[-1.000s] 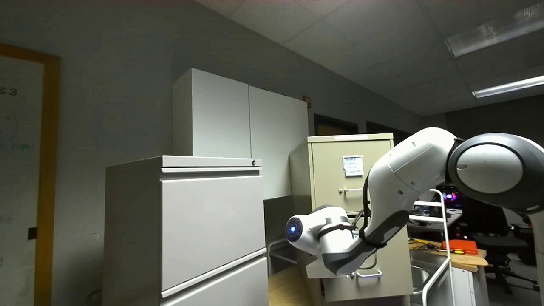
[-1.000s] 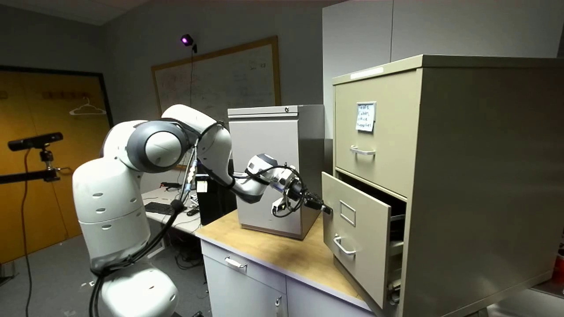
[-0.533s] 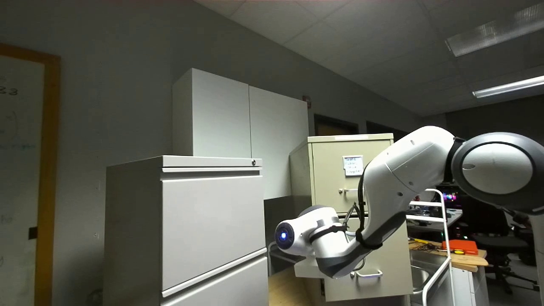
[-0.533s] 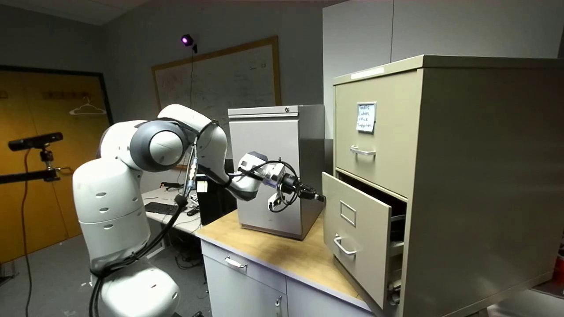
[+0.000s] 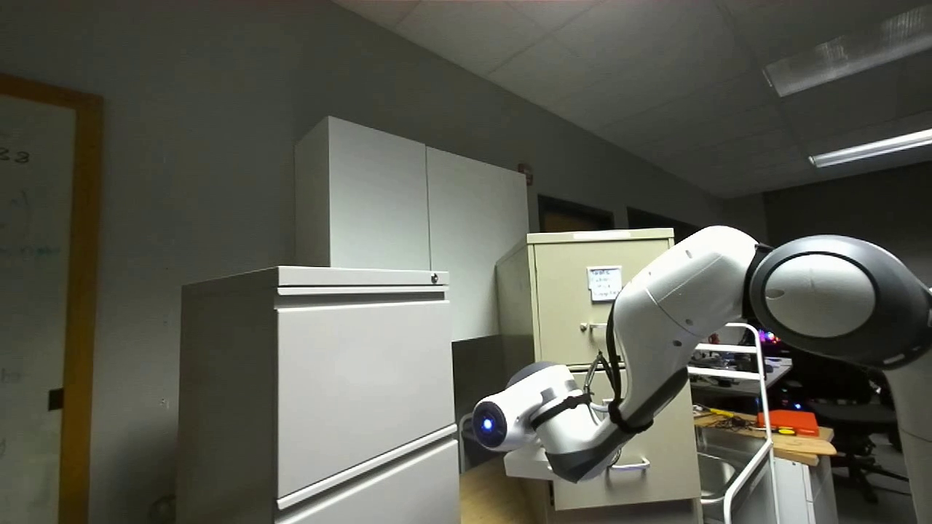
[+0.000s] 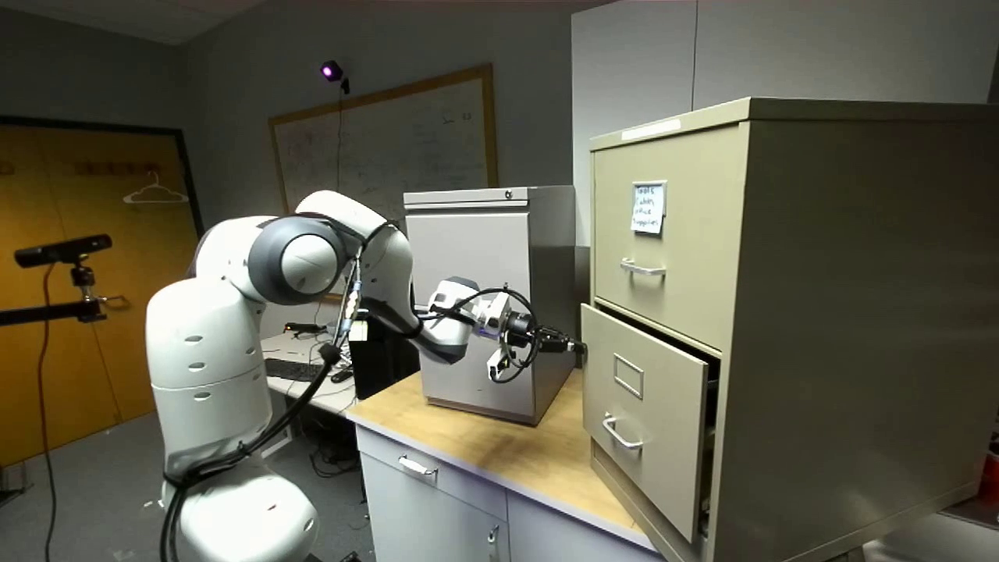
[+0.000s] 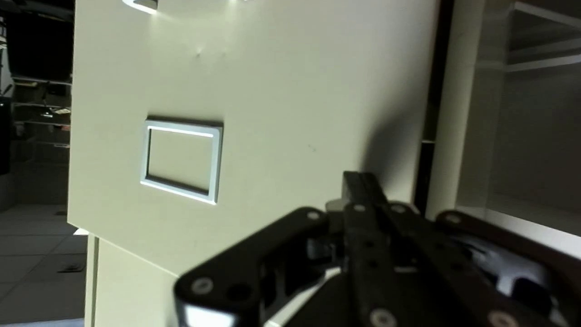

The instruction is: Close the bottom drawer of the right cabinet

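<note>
The right cabinet is a beige filing cabinet [image 6: 851, 312] [image 5: 561, 291] with a paper sheet on its upper drawer, which is shut. Its bottom drawer [image 6: 663, 453] is partly pulled out, with a narrow dark gap at its right side and top in an exterior view. The drawer front also shows in an exterior view [image 5: 671, 429], partly behind the arm, and fills much of the wrist view [image 7: 272, 113]. My gripper [image 6: 580, 349] is shut and empty, its fingertips [image 7: 361, 177] at the drawer front near its left edge, apparently touching. The gripper is hidden behind the arm in an exterior view.
A light-grey lateral cabinet [image 6: 468, 312] [image 5: 364, 393] stands beside the arm on a wooden counter [image 6: 499, 453]. A white two-door cupboard [image 5: 378, 196] is behind. A white rail [image 5: 750, 473] and a sink [image 5: 717, 477] lie past the beige cabinet.
My gripper first rose, then moved forward against the drawer front. The bottom drawer has moved inward since half a second ago, and its gap is narrower.
</note>
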Controlling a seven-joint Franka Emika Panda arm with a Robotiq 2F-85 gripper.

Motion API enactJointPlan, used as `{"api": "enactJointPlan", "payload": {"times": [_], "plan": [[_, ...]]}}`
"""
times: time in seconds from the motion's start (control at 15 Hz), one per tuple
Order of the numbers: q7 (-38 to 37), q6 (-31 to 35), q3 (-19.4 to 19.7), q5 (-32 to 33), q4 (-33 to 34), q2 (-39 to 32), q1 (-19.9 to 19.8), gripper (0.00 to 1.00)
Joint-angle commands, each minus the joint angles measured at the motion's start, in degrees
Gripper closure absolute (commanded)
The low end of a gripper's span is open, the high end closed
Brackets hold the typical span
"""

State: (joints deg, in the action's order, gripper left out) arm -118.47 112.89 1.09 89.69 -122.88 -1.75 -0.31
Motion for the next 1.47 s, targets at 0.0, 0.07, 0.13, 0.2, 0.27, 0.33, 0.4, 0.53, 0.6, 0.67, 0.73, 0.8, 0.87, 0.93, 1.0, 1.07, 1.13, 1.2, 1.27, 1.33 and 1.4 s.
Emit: {"api": "enactJointPlan", "payload": {"times": [0.0,0.07,0.13,0.2,0.27,0.33,0.4,0.53,0.6,0.67,0.73,0.8,0.87,0.93,1.0,1.07,1.13,1.2,1.27,1.33,1.4], "plan": [[0.2,0.5,0.7,4.1,7.2,-3.6,-1.1,1.0],[0.5,0.5,0.8,4.0,7.8,-3.9,-1.1,1.0],[0.7,0.5,0.8,4.1,8.3,-4.3,-1.2,1.0],[0.8,0.6,0.8,3.8,9.0,-4.8,-1.3,1.0],[1.0,0.5,0.8,3.7,9.5,-5.2,-1.3,1.0],[1.0,0.1,0.7,3.7,10.0,-5.5,-1.2,1.0],[1.1,-0.1,0.7,3.5,10.4,-5.7,-1.2,1.0],[1.1,-0.7,0.7,3.5,10.6,-5.9,-1.1,1.0],[1.1,-1.0,0.6,3.6,10.6,-6.0,-1.1,1.0],[1.2,-1.2,0.6,3.6,10.7,-6.1,-1.0,1.0],[1.6,-1.5,0.6,3.2,10.9,-6.3,-1.0,1.0],[2.1,-1.7,0.6,2.7,11.1,-6.3,-1.0,1.0],[2.5,-1.6,0.4,2.5,11.0,-6.1,-0.8,1.0],[3.2,-0.6,0.1,2.0,10.6,-5.4,-0.6,1.0],[3.4,-1.0,-0.2,2.3,10.8,-5.2,-0.3,1.0],[3.5,-1.2,-0.2,2.2,11.3,-5.3,-0.3,1.0],[3.6,-1.1,-0.1,2.0,12.0,-5.3,-0.4,1.0],[3.5,-1.3,0.0,2.0,12.6,-5.5,-0.5,1.0],[3.4,-1.3,0.2,2.0,13.1,-5.6,-0.6,1.0],[3.4,-1.4,0.3,1.7,13.4,-5.9,-0.8,1.0],[3.3,-1.2,0.5,1.4,13.6,-5.9,-0.9,1.0]]}}
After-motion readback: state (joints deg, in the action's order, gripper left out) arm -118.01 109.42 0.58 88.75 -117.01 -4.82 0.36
